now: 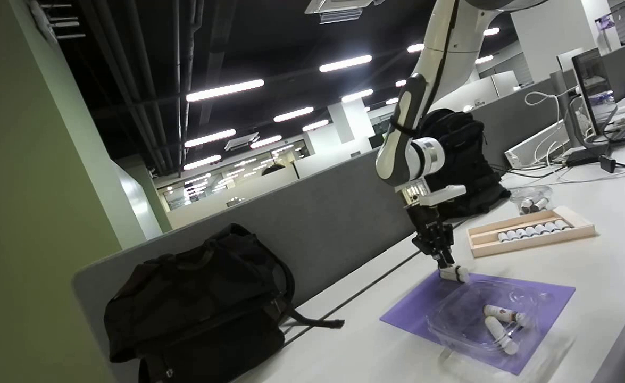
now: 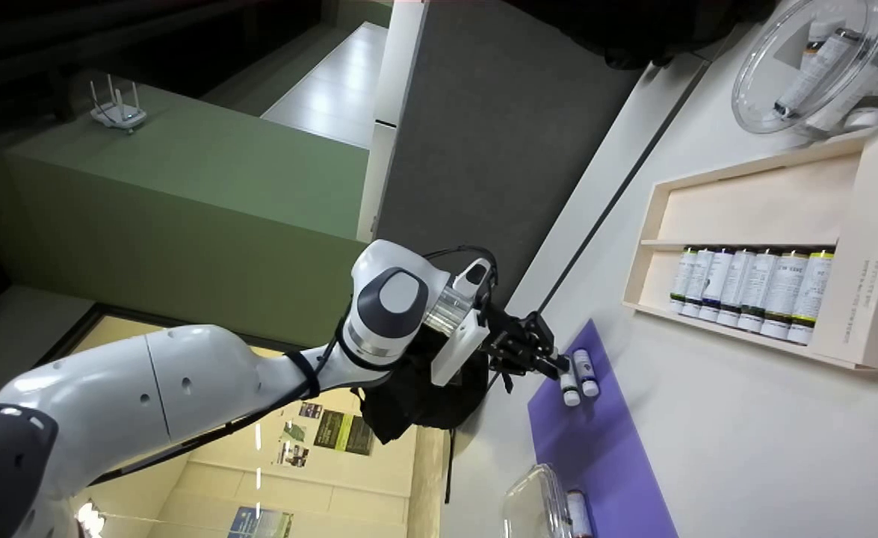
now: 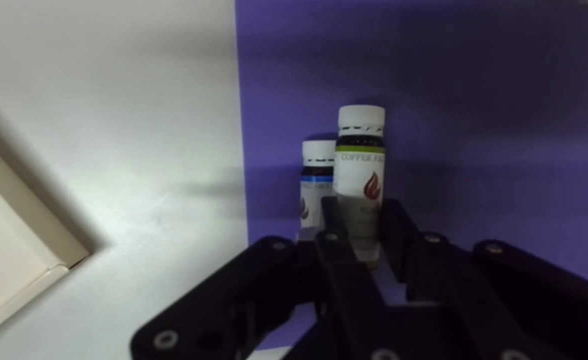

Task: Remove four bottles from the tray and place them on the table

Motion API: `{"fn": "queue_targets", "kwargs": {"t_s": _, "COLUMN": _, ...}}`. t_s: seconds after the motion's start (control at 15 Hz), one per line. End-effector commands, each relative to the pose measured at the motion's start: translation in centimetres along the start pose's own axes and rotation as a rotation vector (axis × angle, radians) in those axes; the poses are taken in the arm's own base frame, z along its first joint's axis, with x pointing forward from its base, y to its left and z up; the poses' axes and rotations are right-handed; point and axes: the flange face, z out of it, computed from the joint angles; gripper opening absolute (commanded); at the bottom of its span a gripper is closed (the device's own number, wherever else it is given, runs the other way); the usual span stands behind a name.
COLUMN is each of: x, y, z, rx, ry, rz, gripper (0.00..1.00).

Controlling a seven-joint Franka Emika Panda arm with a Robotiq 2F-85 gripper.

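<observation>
In wrist vw, L edge crops tray (image 3: 23, 206).

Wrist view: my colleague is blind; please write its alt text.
A black gripper holds a white-capped, green-banded bottle seen against a purple mat, partly hiding a blue-banded bottle. At the picture's left, part of a pale wooden tray shows on the white table.

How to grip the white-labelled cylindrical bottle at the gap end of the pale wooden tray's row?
Mid-body, crosswise, from above: the bottle lies on its side. The black claw, once emptied, could slip one finger into the gap; the white-labelled neighbour sits close opposite, so a nudge may help.
</observation>
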Motion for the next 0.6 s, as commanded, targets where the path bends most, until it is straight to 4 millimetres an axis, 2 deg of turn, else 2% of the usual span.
{"fn": "queue_targets", "kwargs": {"t_s": 0.0, "x": -1.33, "y": -0.41, "z": -1.18, "rx": 0.048, "ry": 0.034, "rz": 0.011, "gripper": 0.06}}
{"fn": "queue_targets", "kwargs": {"t_s": 0.33, "x": -1.24, "y": -0.33, "z": -0.48, "rx": 0.034, "ry": 0.073, "rz": 0.017, "gripper": 0.06}}
{"fn": "queue_targets", "kwargs": {"t_s": 0.4, "x": -1.22, "y": -0.27, "z": -0.34, "rx": 0.029, "ry": 0.081, "rz": 0.023, "gripper": 0.5}}
{"fn": "queue_targets", "kwargs": {"t_s": 0.47, "x": -1.24, "y": -0.24, "z": -0.25, "rx": 0.029, "ry": 0.087, "rz": 0.025, "gripper": 0.5}}
{"fn": "queue_targets", "kwargs": {"t_s": 0.53, "x": -1.26, "y": -0.21, "z": -0.19, "rx": 0.028, "ry": 0.093, "rz": 0.026, "gripper": 0.55}}
